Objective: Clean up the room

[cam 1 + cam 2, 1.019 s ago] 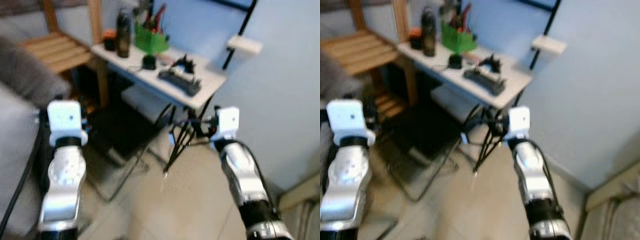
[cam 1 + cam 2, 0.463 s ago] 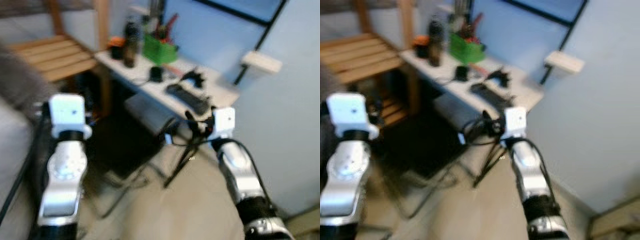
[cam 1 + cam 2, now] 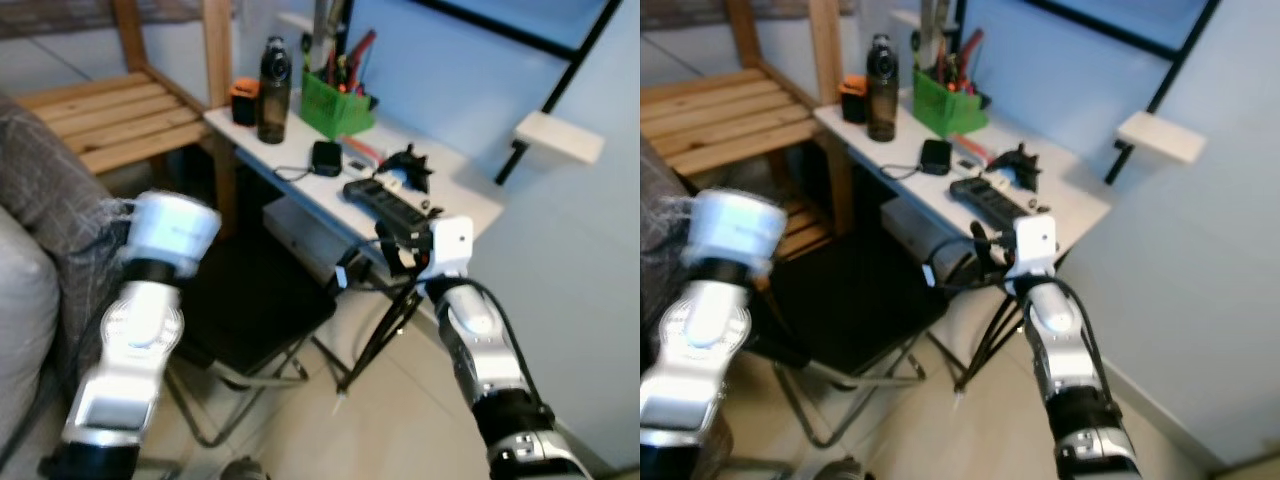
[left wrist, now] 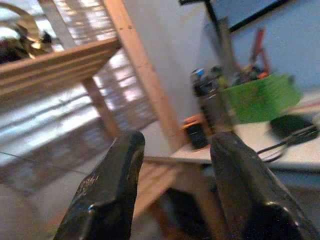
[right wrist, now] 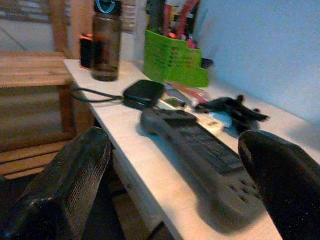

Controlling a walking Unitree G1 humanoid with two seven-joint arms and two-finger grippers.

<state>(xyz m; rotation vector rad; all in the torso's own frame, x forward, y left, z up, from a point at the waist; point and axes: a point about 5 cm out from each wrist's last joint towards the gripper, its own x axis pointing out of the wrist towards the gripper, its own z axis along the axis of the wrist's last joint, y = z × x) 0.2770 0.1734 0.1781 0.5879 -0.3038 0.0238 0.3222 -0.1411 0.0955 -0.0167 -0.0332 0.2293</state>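
The robot stands before a narrow white counter (image 3: 470, 200) set against a pale blue wall, with a black folding chair (image 3: 250, 310) tucked partly under it. The right claw (image 5: 170, 170) hovers just off the counter's near edge, its two black fingers spread wide and holding nothing; between them, in the right wrist view, lies a long dark remote-like device (image 5: 200, 150) flat on the counter. Beyond it sit a small black puck with a cable (image 5: 144, 93), a black spiky clip-like object (image 5: 232, 107), a green mesh basket (image 5: 175, 62) stuffed with pens and tools, a dark drink bottle (image 5: 106, 42) standing upright, and a small orange-and-black item (image 5: 86, 50) beside the bottle. The left claw (image 4: 172, 195) is raised farther from the counter (its arm blurred in the head views), fingers apart and empty, pointing toward the bottle (image 4: 215, 107) and basket (image 4: 260, 95). A slatted wooden bench (image 3: 110, 115) stands beside the counter, and grey fabric (image 3: 50, 210) lies at the robot's left.
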